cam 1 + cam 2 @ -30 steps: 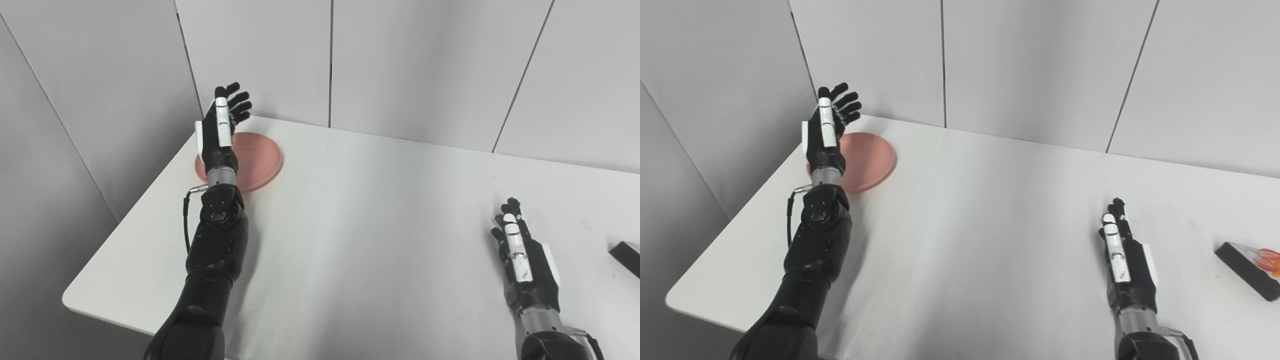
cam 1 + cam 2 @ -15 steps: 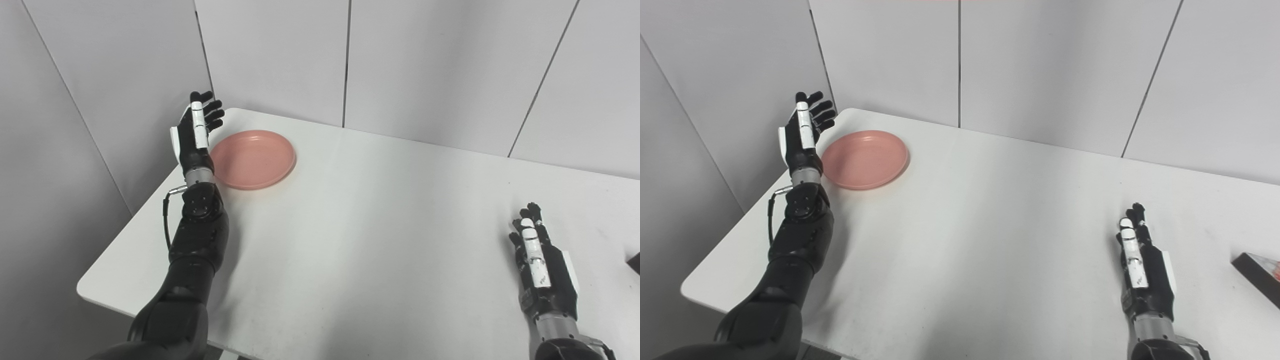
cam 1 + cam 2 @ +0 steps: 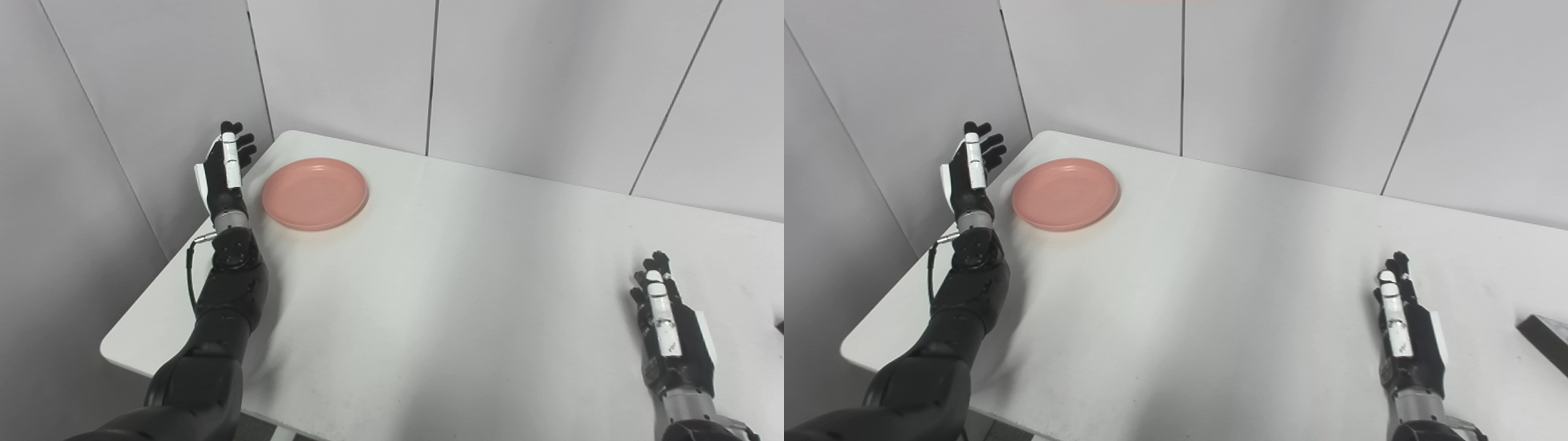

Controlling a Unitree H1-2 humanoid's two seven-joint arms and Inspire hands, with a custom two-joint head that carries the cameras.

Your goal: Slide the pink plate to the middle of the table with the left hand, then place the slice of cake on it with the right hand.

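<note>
No text, label, brand, number or sign can be read anywhere in either view.

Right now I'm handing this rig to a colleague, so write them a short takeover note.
Left robot hand: open, holding nothing, raised beside the table's far left edge, just left of the pink plate, not touching it.
Right robot hand: open, empty, low over the table near its right side.
Cake slice: at the far right edge of view, mostly cut off, untouched.
Done: nothing; the plate sits in the far left corner.
Left: slide the plate to the middle, then place the cake.
</note>
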